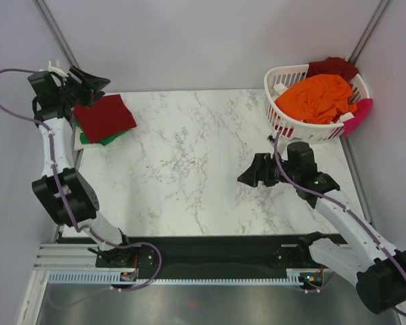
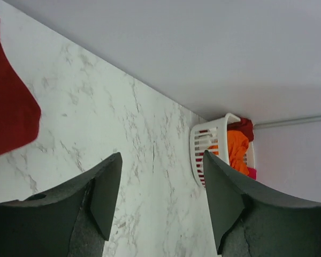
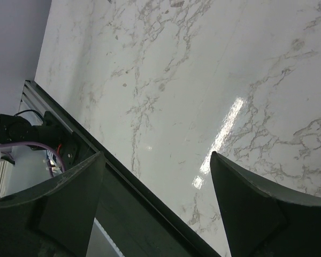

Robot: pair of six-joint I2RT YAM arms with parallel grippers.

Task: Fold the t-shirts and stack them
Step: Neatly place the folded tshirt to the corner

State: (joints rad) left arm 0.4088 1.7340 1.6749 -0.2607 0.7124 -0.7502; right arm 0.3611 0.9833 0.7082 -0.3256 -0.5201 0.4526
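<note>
A folded dark red t-shirt lies at the table's far left on top of a green t-shirt whose edge shows beneath it. My left gripper hovers at the stack's far left corner, open and empty; in the left wrist view the red t-shirt sits off to the left of its fingers. An orange t-shirt, a dark red one and a pink one sit in and over the white basket. My right gripper is open and empty over bare table.
The white slotted basket stands at the far right corner. Marble tabletop stretches between the stack and the basket. A black rail with the arm bases runs along the near edge. Grey walls close in the back and sides.
</note>
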